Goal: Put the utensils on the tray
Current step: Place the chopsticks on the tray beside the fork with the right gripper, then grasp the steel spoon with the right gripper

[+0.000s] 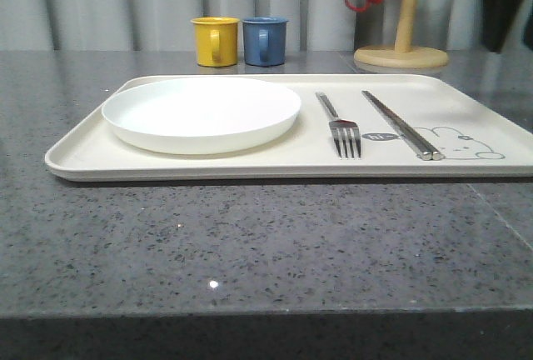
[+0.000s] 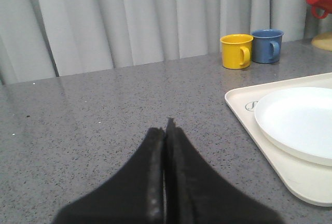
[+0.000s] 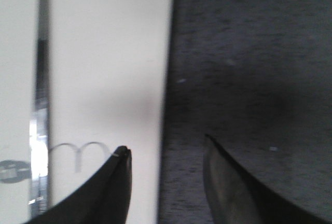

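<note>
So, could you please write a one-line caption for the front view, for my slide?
White plate, fork and chopsticks lie side by side on the cream rabbit tray; mugs stand behind.

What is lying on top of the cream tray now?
On the tray lie the white plate, the fork and the chopsticks. The rabbit drawing partly shows; whatever lies beneath the plate is covered.

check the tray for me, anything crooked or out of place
Nothing stands out. The plate, fork and chopsticks lie neatly on the tray, chopsticks together and roughly in line with the fork.
</note>
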Tool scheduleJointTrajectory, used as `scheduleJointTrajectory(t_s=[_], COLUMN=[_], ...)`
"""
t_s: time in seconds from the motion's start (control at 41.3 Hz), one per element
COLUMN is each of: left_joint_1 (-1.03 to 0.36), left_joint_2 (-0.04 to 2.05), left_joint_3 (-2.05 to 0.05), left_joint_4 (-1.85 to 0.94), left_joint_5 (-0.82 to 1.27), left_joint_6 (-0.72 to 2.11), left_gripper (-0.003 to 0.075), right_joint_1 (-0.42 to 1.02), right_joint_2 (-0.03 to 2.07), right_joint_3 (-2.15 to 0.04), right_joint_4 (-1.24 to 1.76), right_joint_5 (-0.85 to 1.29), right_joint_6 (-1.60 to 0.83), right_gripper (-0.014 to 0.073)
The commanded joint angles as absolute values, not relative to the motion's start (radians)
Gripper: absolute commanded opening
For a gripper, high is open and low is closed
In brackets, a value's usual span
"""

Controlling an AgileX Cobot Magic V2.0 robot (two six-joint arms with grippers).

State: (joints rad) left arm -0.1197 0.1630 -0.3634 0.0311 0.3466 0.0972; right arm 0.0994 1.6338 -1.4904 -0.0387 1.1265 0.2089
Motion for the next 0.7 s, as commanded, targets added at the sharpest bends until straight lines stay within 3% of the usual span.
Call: scheduleJointTrajectory(t_s=[0.0, 0.29, 0.678], left_joint_1=[-0.119, -0.119, -0.119], left_joint_2=[0.173, 0.173, 0.173], left_joint_3=[-0.392, -0.392, -0.392], left_joint_4=[0.023, 0.023, 0.023], left_joint_5=[0.260, 0.260, 0.260], left_joint_6=[0.089, 0.089, 0.089], left_gripper=[-0.0019, -0.0019, -0.0019], right_joint_1=[-0.006, -0.227, -0.240], right_joint_2=[1.585, 1.615, 1.745], right_joint_3=[-1.521, -1.521, -1.521], right_joint_4=[-0.068, -0.067, -0.064], right_joint_5=[1.135, 1.100, 1.060], right_joint_6=[0.135, 0.000, -0.025], right_gripper=[0.0358, 0.0358, 0.0358])
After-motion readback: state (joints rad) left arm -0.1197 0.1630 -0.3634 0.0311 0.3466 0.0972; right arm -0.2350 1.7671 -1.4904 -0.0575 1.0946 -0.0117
